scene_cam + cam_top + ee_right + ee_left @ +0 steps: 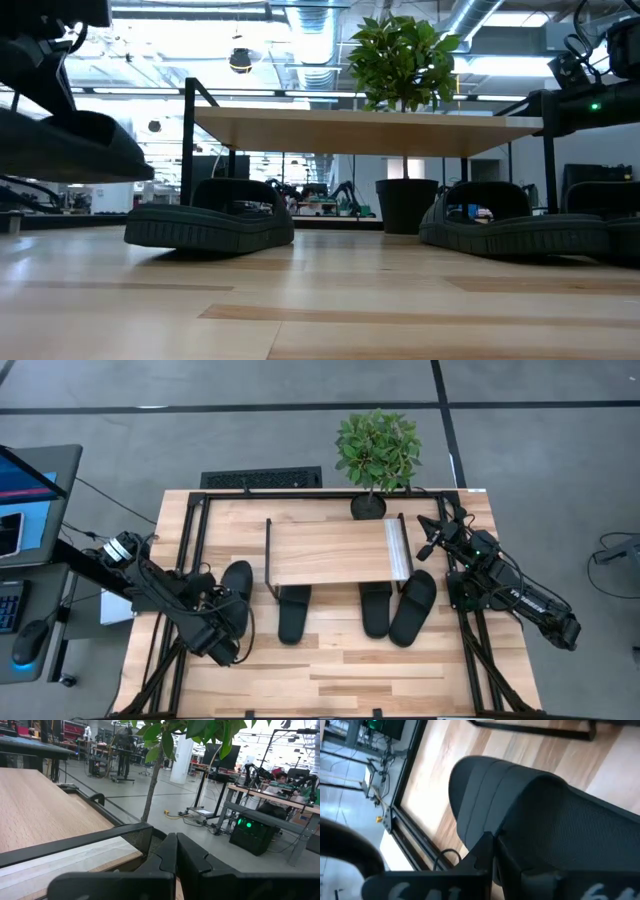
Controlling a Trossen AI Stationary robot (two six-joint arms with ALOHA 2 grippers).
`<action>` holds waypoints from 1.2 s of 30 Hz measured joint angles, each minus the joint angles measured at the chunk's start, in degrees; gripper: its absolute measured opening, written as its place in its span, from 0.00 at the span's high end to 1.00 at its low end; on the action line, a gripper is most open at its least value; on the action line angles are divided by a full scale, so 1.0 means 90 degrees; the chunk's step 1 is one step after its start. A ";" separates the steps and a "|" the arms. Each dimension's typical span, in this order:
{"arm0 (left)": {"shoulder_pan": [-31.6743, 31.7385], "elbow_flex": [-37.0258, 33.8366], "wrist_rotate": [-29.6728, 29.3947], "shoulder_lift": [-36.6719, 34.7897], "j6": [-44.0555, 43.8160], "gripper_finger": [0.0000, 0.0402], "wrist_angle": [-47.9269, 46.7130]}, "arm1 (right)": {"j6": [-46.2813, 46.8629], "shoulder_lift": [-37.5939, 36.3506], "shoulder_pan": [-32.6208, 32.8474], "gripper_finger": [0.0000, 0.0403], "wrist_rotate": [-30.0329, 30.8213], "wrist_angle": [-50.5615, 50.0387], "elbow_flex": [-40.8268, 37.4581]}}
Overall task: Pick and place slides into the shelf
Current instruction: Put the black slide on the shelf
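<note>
Four black slides show. One slide (238,585) (530,805) is off the table at the left, with my left gripper (230,618) (492,855) shut on it; in the low view this slide (60,145) hangs at the upper left. Two slides (293,615) (375,608) lie with their far ends under the shelf (335,552), soles on the table. Another slide (413,607) lies slanted just right of them. My right gripper (430,532) (176,850) waits shut at the shelf's right end, touching nothing. My left gripper pinches an edge of the slide (496,834) between its two shut fingers, toward the slide's near end. Strap or sole, I cannot tell. The fingers slant down from the table's near left. The slide hangs about level, clear of the table.
A potted plant (378,450) stands behind the shelf's far right corner. The shelf stands on thin black legs (188,150) with room beneath it. A black frame rail (190,560) runs along the table's left side, another along the right. Bare wood (340,680) lies toward the near edge.
</note>
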 joint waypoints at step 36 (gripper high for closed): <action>0.0526 0.0745 -0.0896 -0.0468 0.2061 1.00 -0.0016 | 0.0000 -0.0001 -0.0001 1.00 0.0000 0.0000 0.0000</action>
